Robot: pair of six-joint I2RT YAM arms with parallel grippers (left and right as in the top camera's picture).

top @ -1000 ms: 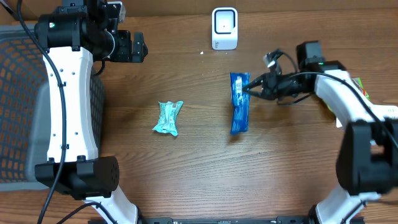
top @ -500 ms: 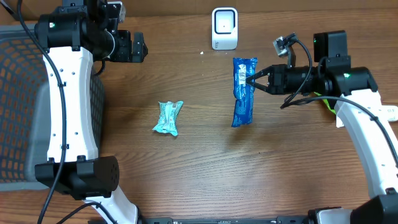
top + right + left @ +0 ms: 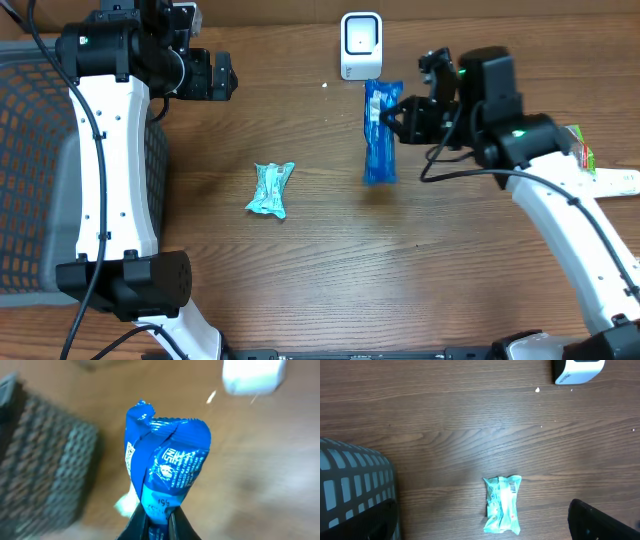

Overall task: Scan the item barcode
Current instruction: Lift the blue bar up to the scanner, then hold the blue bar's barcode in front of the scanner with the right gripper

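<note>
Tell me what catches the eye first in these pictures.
The blue packet stands out first, pinched at its edge by the right gripper and held close to the white scanner at the table's far edge. Next comes the teal packet, lying alone on the wood left of centre.

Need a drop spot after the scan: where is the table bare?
Bare: the wide strip of table on the robot's side of the teal wrapper and blue packet; the gap between those two. Crowded: by the scanner, where the right tool holds the packet; the left edge, under the left arm and basket.
</note>
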